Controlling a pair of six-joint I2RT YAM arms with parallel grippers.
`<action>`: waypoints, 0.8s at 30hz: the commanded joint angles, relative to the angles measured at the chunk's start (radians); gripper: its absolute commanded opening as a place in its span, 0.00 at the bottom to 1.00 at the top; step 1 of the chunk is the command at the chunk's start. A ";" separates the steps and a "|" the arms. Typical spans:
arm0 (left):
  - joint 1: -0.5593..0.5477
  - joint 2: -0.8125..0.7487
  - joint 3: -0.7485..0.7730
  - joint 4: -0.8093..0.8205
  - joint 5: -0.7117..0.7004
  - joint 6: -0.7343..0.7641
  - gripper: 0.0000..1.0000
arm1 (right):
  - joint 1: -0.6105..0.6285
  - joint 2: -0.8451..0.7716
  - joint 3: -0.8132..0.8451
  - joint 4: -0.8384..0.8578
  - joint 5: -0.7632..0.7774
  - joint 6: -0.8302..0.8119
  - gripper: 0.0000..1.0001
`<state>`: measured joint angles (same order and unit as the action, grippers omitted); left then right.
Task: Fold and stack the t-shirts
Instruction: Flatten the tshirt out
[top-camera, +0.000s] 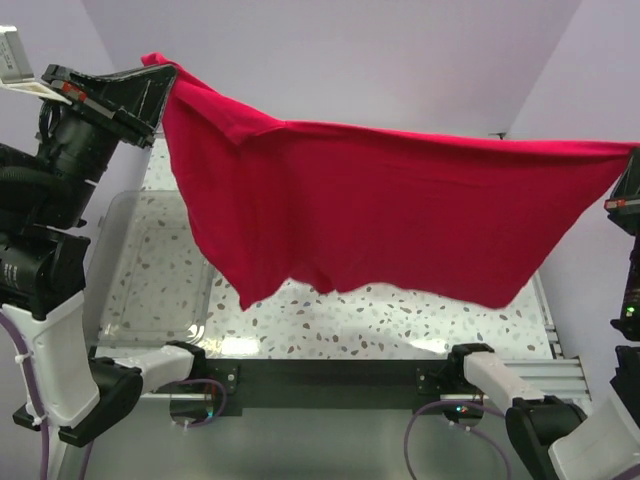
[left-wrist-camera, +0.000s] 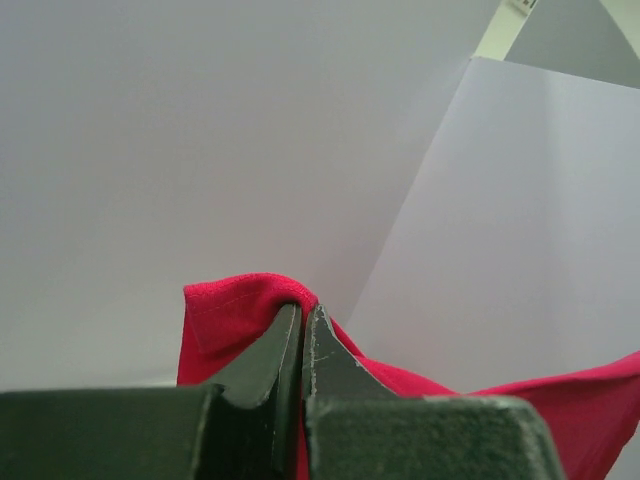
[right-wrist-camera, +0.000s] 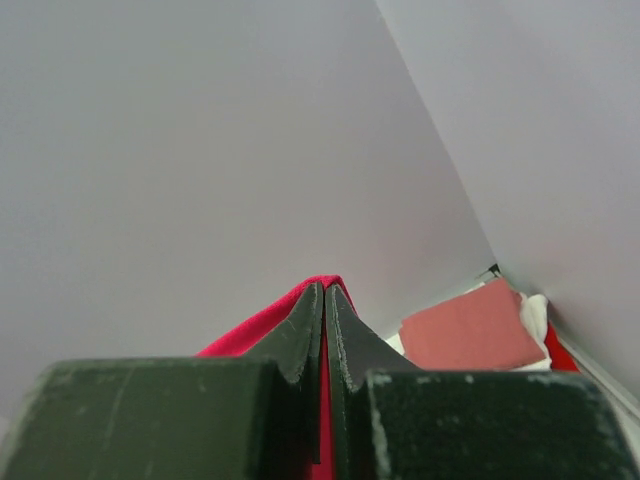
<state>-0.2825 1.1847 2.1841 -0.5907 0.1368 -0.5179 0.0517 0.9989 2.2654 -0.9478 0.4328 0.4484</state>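
A crimson-red t-shirt hangs spread in the air above the table, stretched between both grippers. My left gripper is raised at the upper left, shut on one corner of the shirt; its jaws pinch the hem. My right gripper holds the opposite corner at the right edge, and its jaws are closed on the red cloth. The shirt's lower edge sags free over the tabletop. A folded stack shows in the right wrist view: a salmon-pink t-shirt on top, white and red beneath.
A clear plastic bin sits on the left of the speckled table. A black rail runs along the near edge between the arm bases. Pale walls enclose the back and sides.
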 joint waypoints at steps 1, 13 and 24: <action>0.002 0.052 -0.009 0.049 0.059 -0.054 0.00 | -0.004 0.010 -0.020 -0.057 0.087 0.015 0.00; 0.000 0.412 -0.182 0.058 0.192 0.116 0.00 | -0.003 0.078 -0.585 0.156 0.060 0.016 0.00; -0.009 1.118 0.281 0.126 0.113 0.133 1.00 | -0.036 0.808 -0.439 0.307 -0.078 -0.005 0.49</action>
<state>-0.2840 2.2955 2.3219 -0.5095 0.2607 -0.3592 0.0299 1.7519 1.6588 -0.6327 0.3962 0.4522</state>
